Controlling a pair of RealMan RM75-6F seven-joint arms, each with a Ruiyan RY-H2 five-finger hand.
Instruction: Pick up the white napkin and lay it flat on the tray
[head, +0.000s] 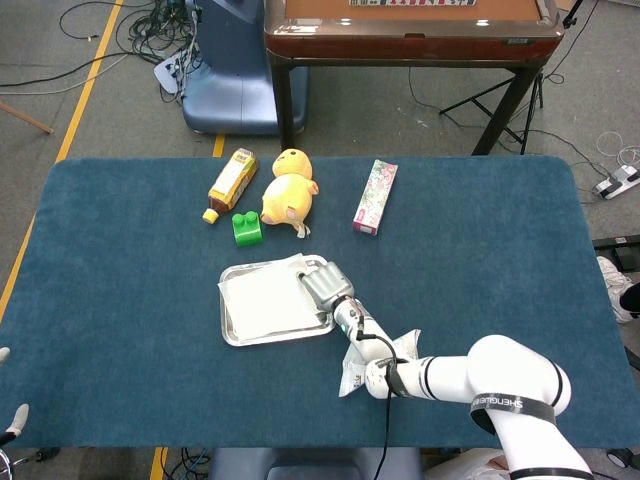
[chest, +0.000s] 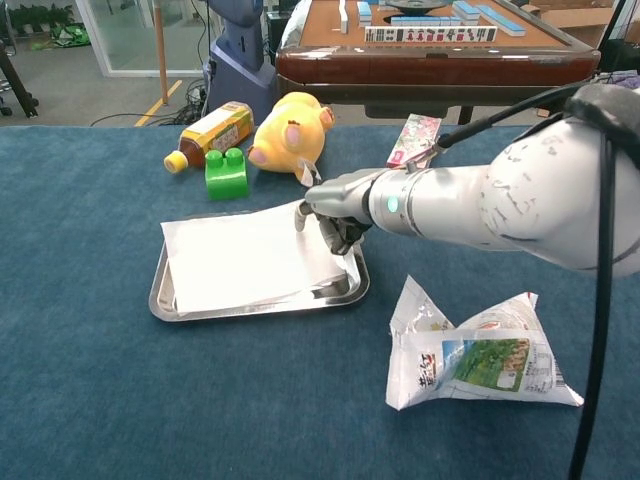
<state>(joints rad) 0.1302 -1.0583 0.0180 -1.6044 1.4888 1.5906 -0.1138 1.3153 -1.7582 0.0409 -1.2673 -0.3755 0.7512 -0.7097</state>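
We see the napkin (chest: 245, 256) lying spread in the tray (chest: 160, 290) on the table (head: 120, 250), its far edge overhanging the rim. Our right hand (chest: 335, 205) hovers at the tray's right end, fingers curled in, holding nothing we can make out. Our left hand is only partly in sight. A crumpled packet (chest: 480, 355) lies nearby.
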